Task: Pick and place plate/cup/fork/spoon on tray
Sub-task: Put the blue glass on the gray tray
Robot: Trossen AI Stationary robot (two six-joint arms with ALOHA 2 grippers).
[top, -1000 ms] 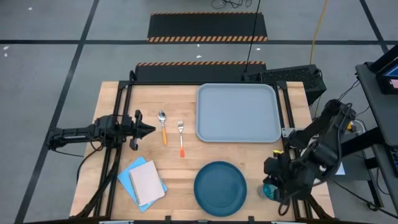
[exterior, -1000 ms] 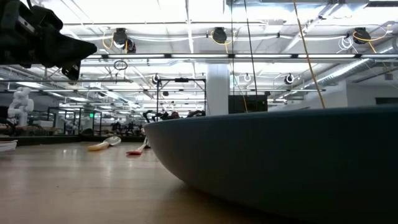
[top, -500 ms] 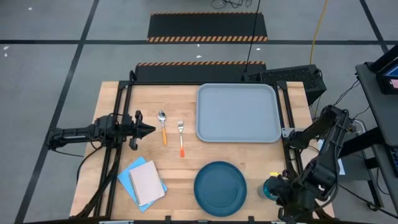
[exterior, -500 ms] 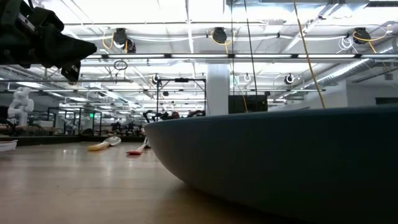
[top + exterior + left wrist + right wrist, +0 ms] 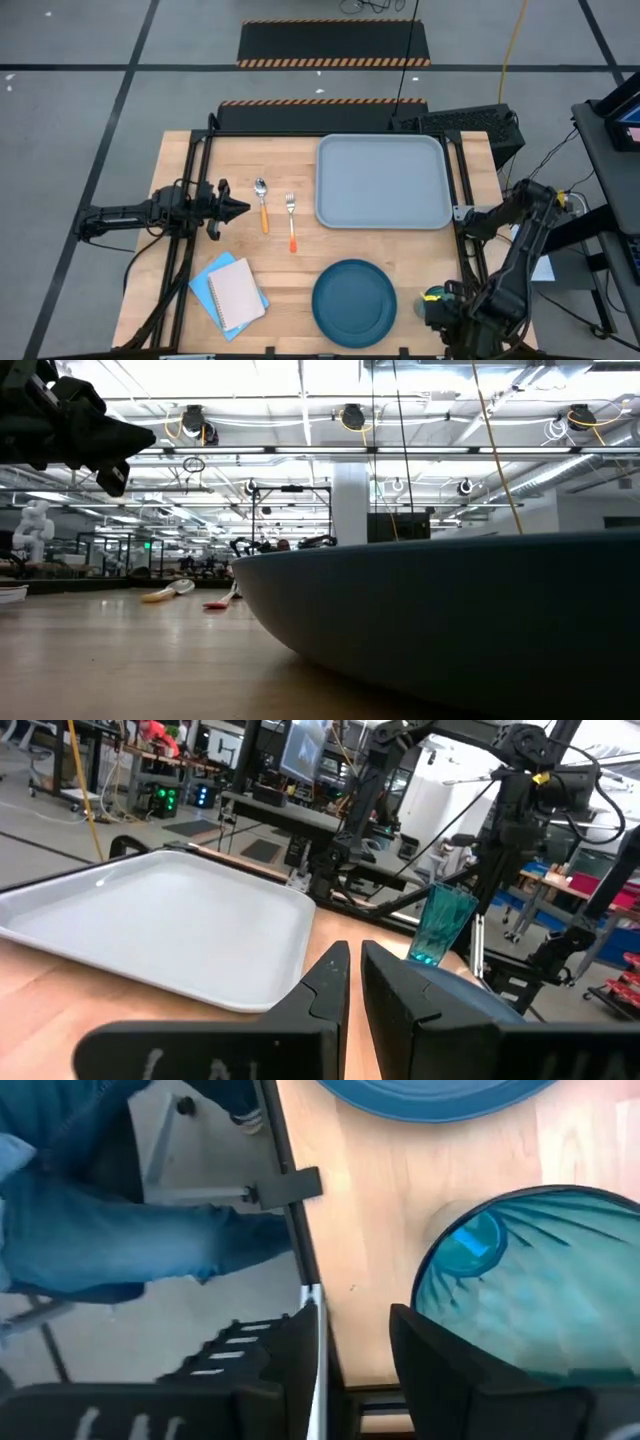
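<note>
We judge that we are at the approach to the cup (image 5: 434, 300), which stands upright at the table's near right corner, just beside the plate (image 5: 354, 302) and well apart from the tray (image 5: 382, 180). Our right gripper (image 5: 350, 1350) sits right at the cup with its fingers spread; in the right wrist view one finger lies against the rim while the other hangs off the table edge, so nothing is clasped yet. Our left gripper (image 5: 238, 208) waits at the left side, fingers nearly together and empty, pointing toward the spoon (image 5: 262, 203) and fork (image 5: 291, 220), which lie untouched between it and the tray.
</note>
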